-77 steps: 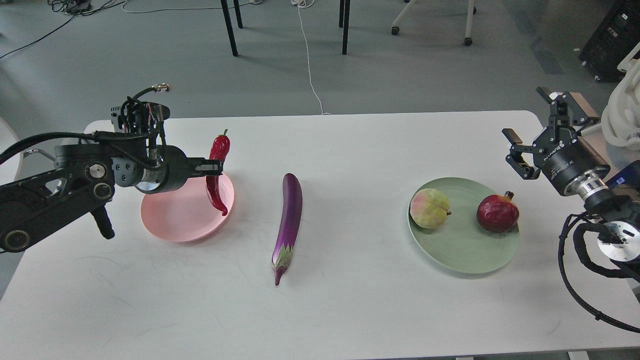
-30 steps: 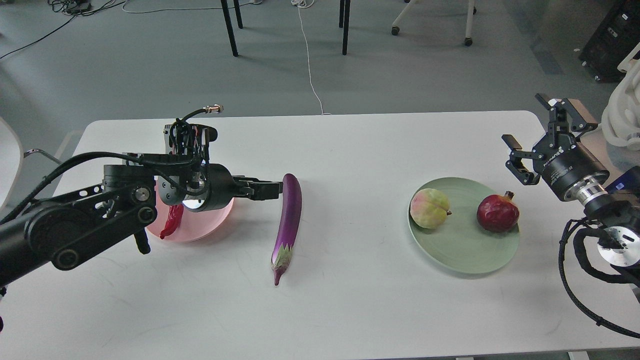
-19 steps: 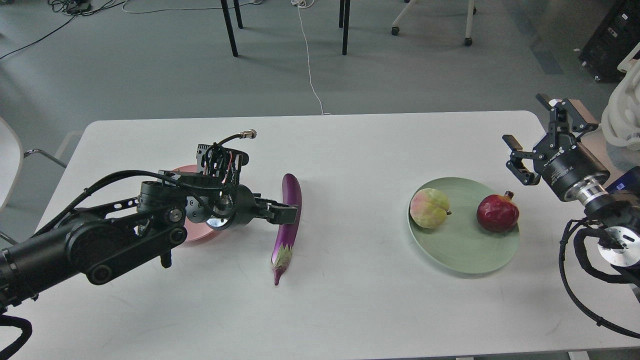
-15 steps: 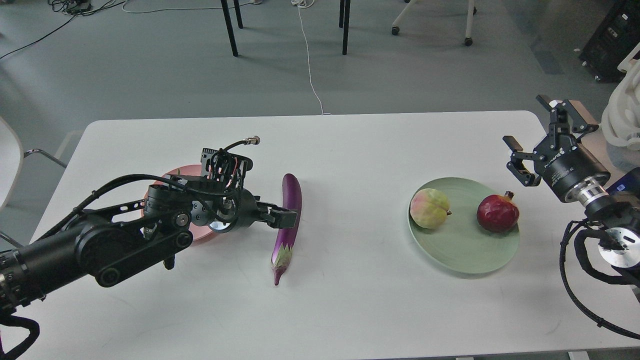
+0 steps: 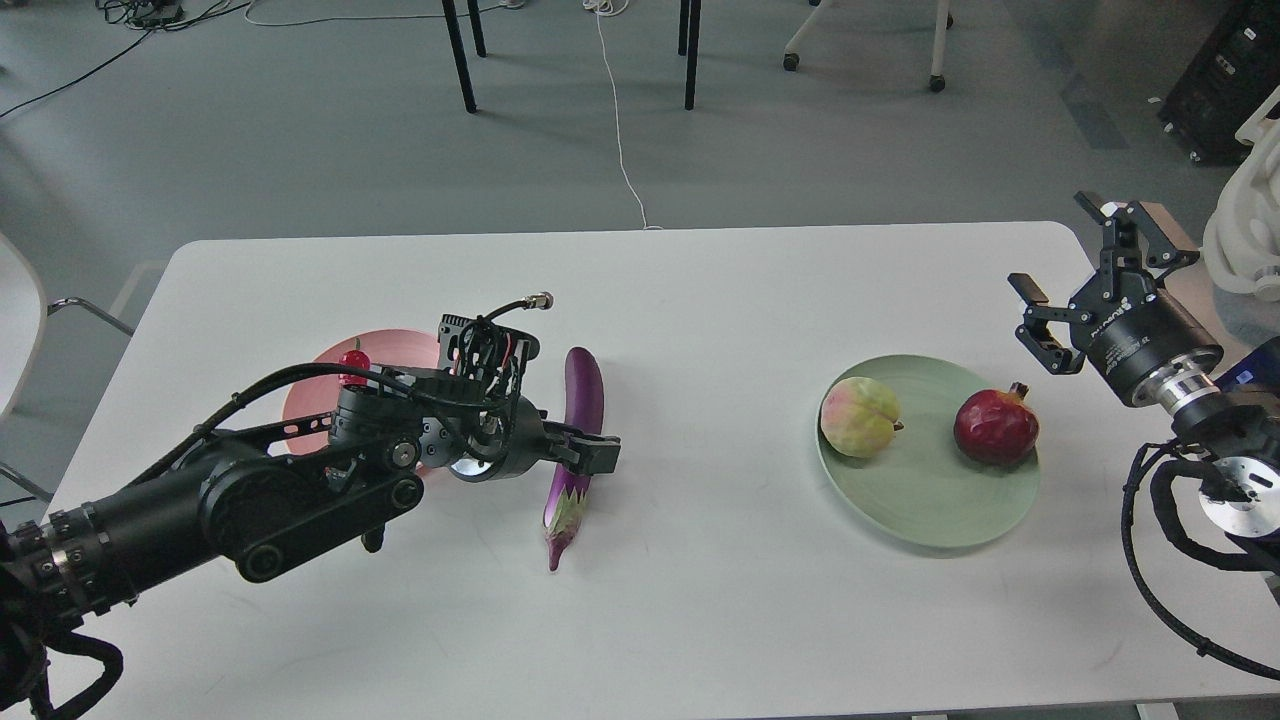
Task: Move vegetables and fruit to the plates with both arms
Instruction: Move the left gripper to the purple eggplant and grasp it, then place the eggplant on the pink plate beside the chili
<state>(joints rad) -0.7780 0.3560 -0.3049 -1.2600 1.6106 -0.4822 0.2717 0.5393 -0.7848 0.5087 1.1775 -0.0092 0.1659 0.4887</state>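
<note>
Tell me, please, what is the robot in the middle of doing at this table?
It is sorting produce onto plates. The left gripper is at the purple eggplant, which lies on the white table; whether it has gripped it cannot be told. The chili pepper shows at the pink plate, mostly hidden by the arm. The peach and pomegranate sit on the green plate. The right gripper hangs open and empty.

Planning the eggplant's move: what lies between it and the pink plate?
Only the left arm itself. The left gripper is at the eggplant, and the arm covers much of the pink plate, where the chili pepper peeks out.
</note>
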